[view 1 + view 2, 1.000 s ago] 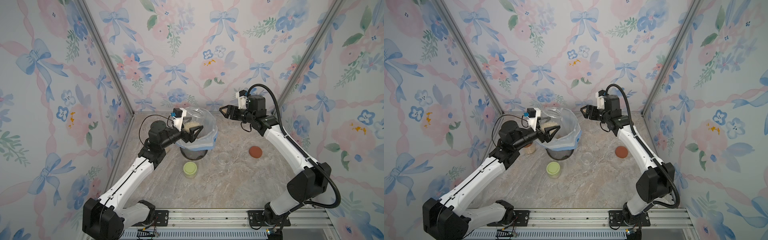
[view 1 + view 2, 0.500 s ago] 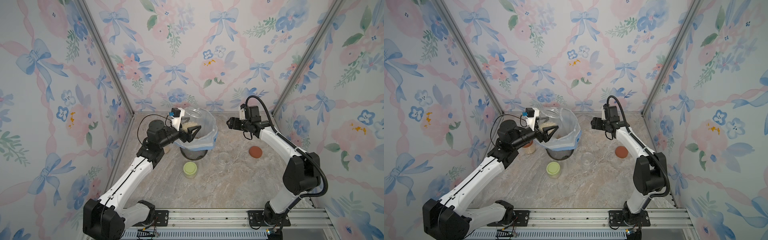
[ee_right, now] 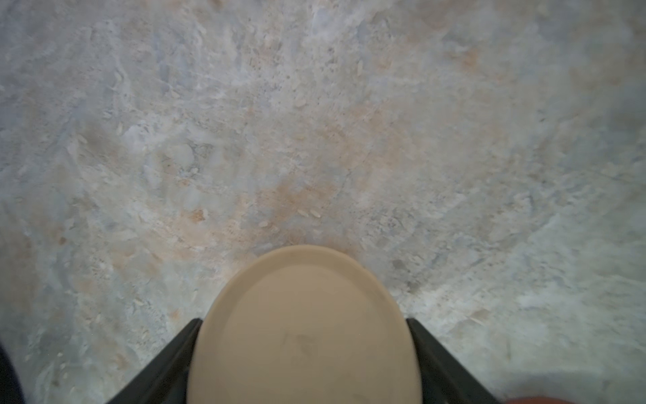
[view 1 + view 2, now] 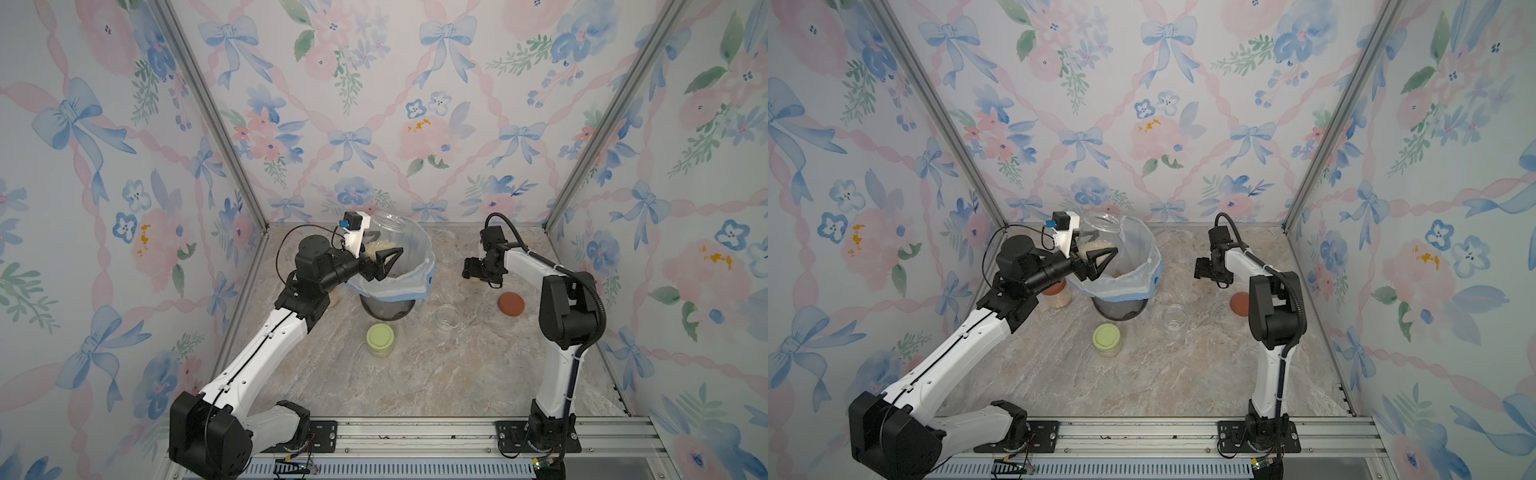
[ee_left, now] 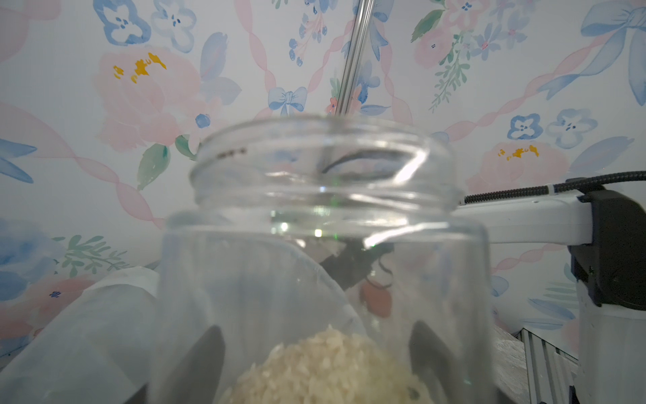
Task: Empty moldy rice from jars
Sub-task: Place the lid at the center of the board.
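My left gripper (image 4: 384, 259) (image 5: 314, 328) is shut on a lidless clear glass jar (image 4: 387, 232) (image 4: 1100, 226) (image 5: 321, 210), held tilted over the lined bin (image 4: 415, 276). Moldy rice (image 4: 376, 248) (image 5: 325, 367) lies in the jar's lower part, between the fingers (image 5: 206, 356). My right gripper (image 4: 471, 270) (image 4: 1202, 268) (image 3: 304, 320) hangs low over the table to the right of the bin, shut on a beige lid (image 3: 304, 335). In front of the bin stand a green-lidded jar (image 4: 379, 338) (image 4: 1107, 338) and an empty open jar (image 4: 447, 318) (image 4: 1174, 316).
A rust-red lid (image 4: 511, 303) (image 4: 1239, 300) lies on the marble table beside the right arm. A rust-red-lidded jar with rice (image 4: 1057, 293) stands left of the bin, under my left arm. Floral walls close in three sides. Loose grains (image 3: 307, 213) dot the table.
My right arm swung down and back from beside the bin to low over the table, still holding the beige lid. The left gripper with the jar has barely shifted.
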